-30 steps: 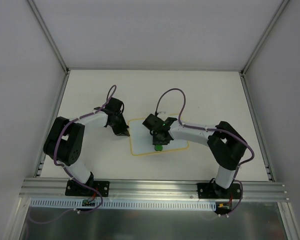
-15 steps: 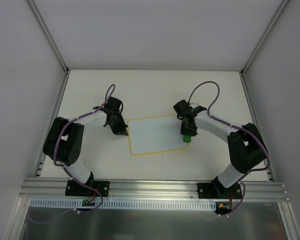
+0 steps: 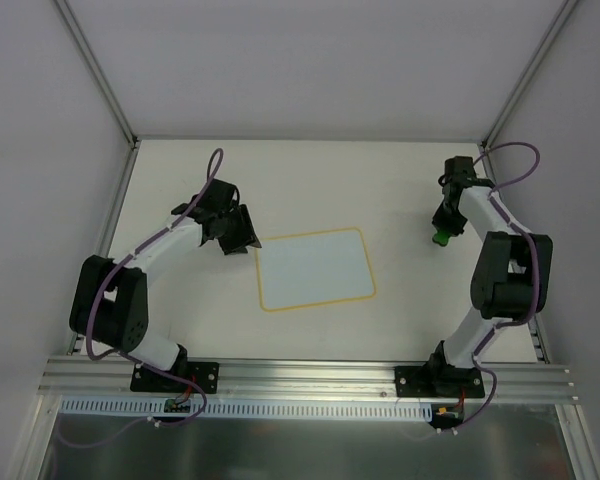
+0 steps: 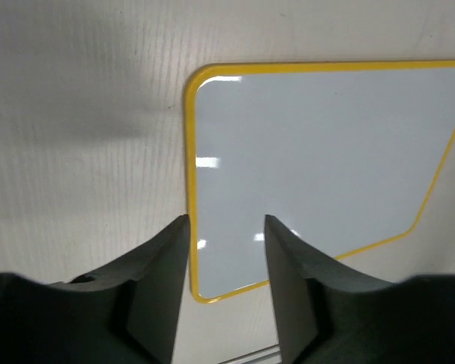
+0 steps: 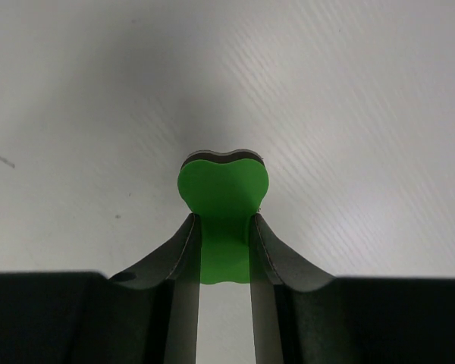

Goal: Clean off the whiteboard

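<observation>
Green block (image 5: 221, 201) pinched between fingers of right gripper (image 5: 224, 221), held over table (image 3: 400, 180), well right of whiteboard (image 3: 315, 268). Board flat mid-table, no marks visible; wiping likely done. Jaws of left gripper (image 4: 226, 220) parted, empty, over board's left border, lifting away after steadying.

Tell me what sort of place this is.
Most likely a robot test cell in a lab: the left arm and right arm are bolted to an aluminium rail, plain white walls enclose the table, and a whiteboard lies on it.
</observation>
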